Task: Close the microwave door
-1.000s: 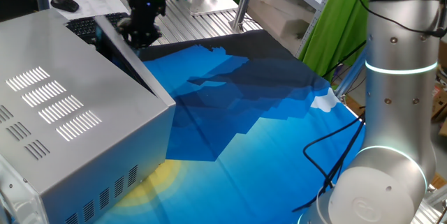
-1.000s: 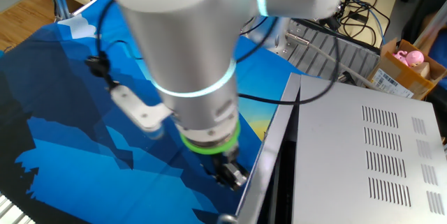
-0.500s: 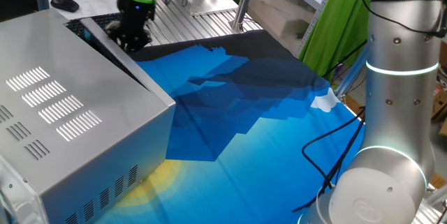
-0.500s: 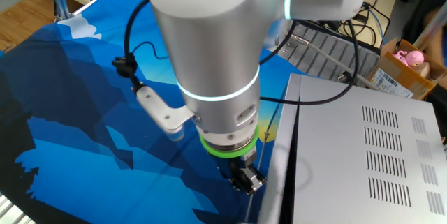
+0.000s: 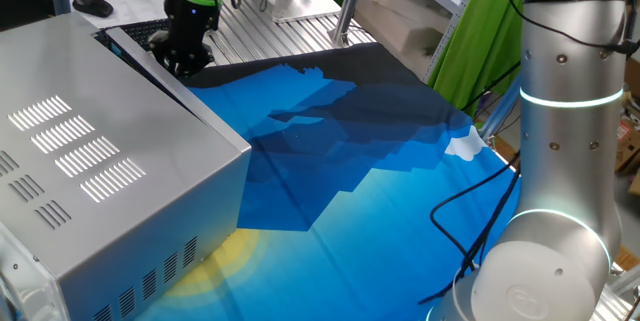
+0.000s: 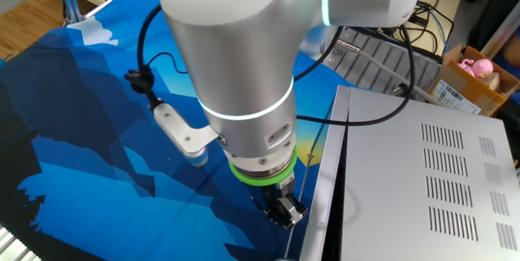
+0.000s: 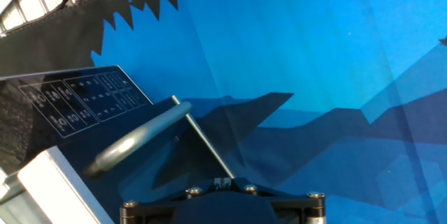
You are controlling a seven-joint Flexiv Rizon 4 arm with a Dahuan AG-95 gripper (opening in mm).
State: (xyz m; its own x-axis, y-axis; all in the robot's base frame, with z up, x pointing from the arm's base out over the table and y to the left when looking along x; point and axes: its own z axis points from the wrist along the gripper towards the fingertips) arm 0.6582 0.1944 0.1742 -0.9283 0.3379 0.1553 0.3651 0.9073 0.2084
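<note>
The microwave (image 5: 90,151) is the large silver-grey box at the left; it also shows in the other fixed view (image 6: 422,180). The microwave door (image 5: 137,54) lies almost flush with the box front, with only a thin dark gap along its edge (image 6: 318,204). In the hand view the door's dark glossy face (image 7: 84,105) shows a printed control panel and a silver bar handle (image 7: 140,139). My gripper (image 5: 185,59) is at the door's far end, its tips against the door face (image 7: 223,181) just below the handle. The fingers look pressed together and hold nothing. It also shows under the arm (image 6: 286,212).
A blue cloth (image 5: 380,191) covers the table in front of the microwave. A black keyboard (image 5: 140,29) and a mouse (image 5: 92,4) lie behind the gripper. My arm's base (image 5: 560,161) stands at the right with a black cable (image 5: 470,211) beside it.
The gripper has moved toward the far left, against the door. The door has swung from ajar with a dark gap to nearly flush with the box.
</note>
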